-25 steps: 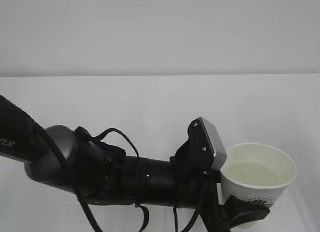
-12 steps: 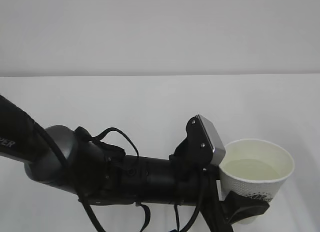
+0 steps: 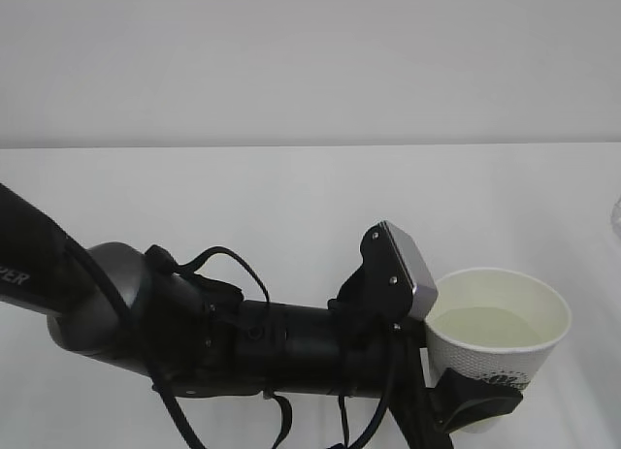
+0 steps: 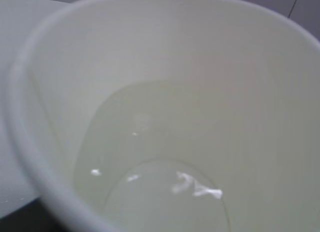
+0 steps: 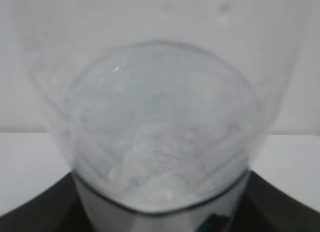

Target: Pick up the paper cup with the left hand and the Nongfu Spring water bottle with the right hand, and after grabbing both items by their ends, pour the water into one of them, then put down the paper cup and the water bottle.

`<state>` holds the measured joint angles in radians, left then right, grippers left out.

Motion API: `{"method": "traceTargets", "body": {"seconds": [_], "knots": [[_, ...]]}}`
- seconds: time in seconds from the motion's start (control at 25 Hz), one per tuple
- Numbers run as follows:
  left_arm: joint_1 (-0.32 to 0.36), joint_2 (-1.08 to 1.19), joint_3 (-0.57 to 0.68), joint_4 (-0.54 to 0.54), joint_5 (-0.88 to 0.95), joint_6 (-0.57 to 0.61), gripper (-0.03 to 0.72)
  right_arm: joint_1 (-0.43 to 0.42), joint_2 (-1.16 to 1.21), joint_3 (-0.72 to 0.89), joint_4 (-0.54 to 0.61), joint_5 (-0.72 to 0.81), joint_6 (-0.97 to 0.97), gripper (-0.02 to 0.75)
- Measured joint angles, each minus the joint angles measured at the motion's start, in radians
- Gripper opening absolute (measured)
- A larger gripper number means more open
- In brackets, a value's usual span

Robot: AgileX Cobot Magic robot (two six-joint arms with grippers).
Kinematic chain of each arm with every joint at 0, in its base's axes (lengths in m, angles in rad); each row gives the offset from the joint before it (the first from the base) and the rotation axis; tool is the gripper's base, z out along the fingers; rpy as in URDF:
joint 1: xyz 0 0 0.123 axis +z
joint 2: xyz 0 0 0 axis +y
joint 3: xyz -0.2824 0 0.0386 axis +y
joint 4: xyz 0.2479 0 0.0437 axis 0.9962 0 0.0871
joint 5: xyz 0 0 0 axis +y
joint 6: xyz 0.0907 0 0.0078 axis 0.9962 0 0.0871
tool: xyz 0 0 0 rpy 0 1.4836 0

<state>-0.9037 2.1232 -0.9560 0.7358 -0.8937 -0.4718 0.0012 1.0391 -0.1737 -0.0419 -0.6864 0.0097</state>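
One tapered paper cup [image 3: 500,347] stands upright at the lower right of the exterior view, its matte white wall marked with a dark round logo near the base and its rolled rim a clean oval. The left hand [image 3: 466,405] clasps the cup low on its wall: a black finger [image 3: 480,400] wraps the front, so the jaws stand apart around the cup rather than loose. Behind it runs the glossy black arm [image 3: 194,337], cylindrical, hung with looping cables, and a grey rectangular block [image 3: 412,272] with rounded corners tilts just beside the cup's rim. The water [image 3: 485,331], clear and faintly greenish against the paper, lies flat inside; in the left wrist view it shows small bright glints on its surface [image 4: 165,192].

Filling the right wrist view is the Nongfu Spring water bottle [image 5: 162,127], its clear ribbed plastic blurred and domed, seated between the dark sides of the right gripper [image 5: 160,219], which grasps it. A smooth white table [image 3: 291,197] meets a pale wall.
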Motion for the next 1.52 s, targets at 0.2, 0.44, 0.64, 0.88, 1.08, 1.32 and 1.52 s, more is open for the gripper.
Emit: {"method": "traceTargets", "body": {"seconds": [0.2,0.44,0.64,0.88,1.08,1.32,1.52], "knots": [[0.0,0.0,0.0,0.0,0.0,0.0,0.496,0.0,0.091,-0.002,0.004,-0.078,0.007,0.462],[0.0,0.0,0.0,0.0,0.0,0.0,0.496,0.0,0.22,-0.004,0.006,-0.204,0.008,0.462],[0.0,0.0,0.0,-0.001,0.0,0.0,0.495,0.0,0.308,-0.009,0.006,-0.274,0.008,0.462],[0.0,0.0,0.0,-0.001,0.0,0.0,0.496,0.0,0.416,-0.011,0.006,-0.353,0.009,0.462],[0.0,0.0,0.0,-0.001,0.0,0.0,0.496,0.0,0.501,-0.013,0.006,-0.406,0.009,0.462],[0.0,0.0,0.0,-0.002,0.0,0.0,0.495,0.0,0.553,-0.014,0.006,-0.412,0.012,0.462],[0.0,0.0,0.0,-0.004,0.0,0.0,0.495,0.0,0.598,-0.019,0.006,-0.42,0.012,0.462]]}}
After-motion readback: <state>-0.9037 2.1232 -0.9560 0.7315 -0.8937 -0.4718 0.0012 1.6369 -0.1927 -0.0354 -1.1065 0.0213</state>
